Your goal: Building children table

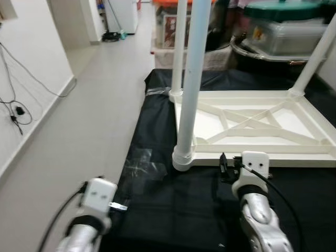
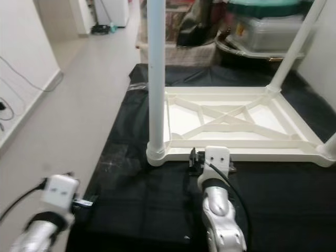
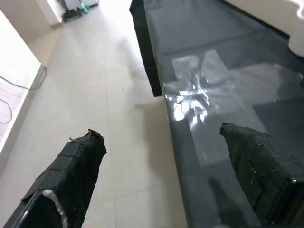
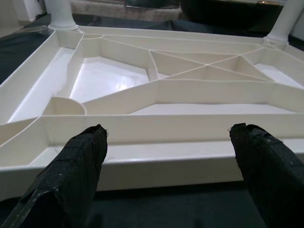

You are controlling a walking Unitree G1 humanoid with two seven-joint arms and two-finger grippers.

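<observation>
Right end effector facing upturned table edge

Ahead of me and to my left a pale tiled floor runs down a corridor. A white wall stands further left, with black cables hanging on it. Far ahead sit clear storage boxes with green lids.

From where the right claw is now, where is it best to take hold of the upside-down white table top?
Probably the near long rim of the table top, approached straight ahead. That edge is a thin upright wall facing the open right claw, narrow enough to fit between the fingers.
</observation>
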